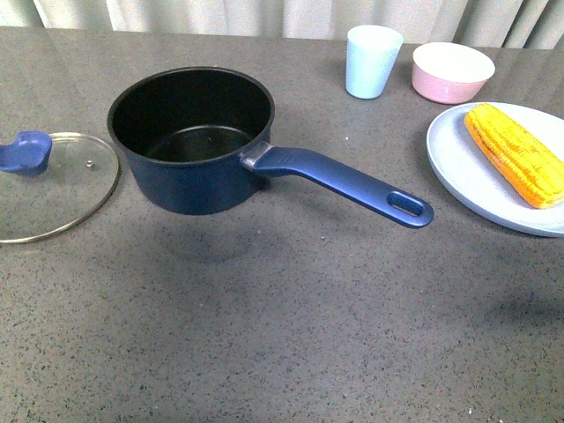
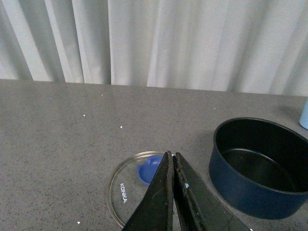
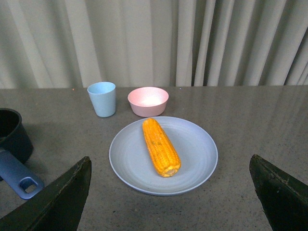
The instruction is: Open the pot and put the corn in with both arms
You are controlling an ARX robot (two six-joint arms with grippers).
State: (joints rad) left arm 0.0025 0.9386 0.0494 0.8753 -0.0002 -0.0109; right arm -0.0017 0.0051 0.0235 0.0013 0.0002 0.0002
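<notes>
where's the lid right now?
The glass lid lies flat on the table at the far left of the front view, right beside the open pot, on the side away from the pot's handle.

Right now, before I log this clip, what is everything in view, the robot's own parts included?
pot: one, dark blue, black inside, mid-table, uncovered and empty
handle: one, blue, pointing toward the plate
lid: one, clear glass, flat on the table left of the pot
knob: one, blue, on the lid
corn: one, yellow-orange, lying on the plate
plate: one, pale blue, right of the pot
cup: one, pale blue, beside the bowl
bowl: one, pink, behind the plate
table: one, grey speckled
curtain: pale, behind the table
left hand: one, black, shut, above the lid
right hand: one, black, open, facing the corn
</notes>
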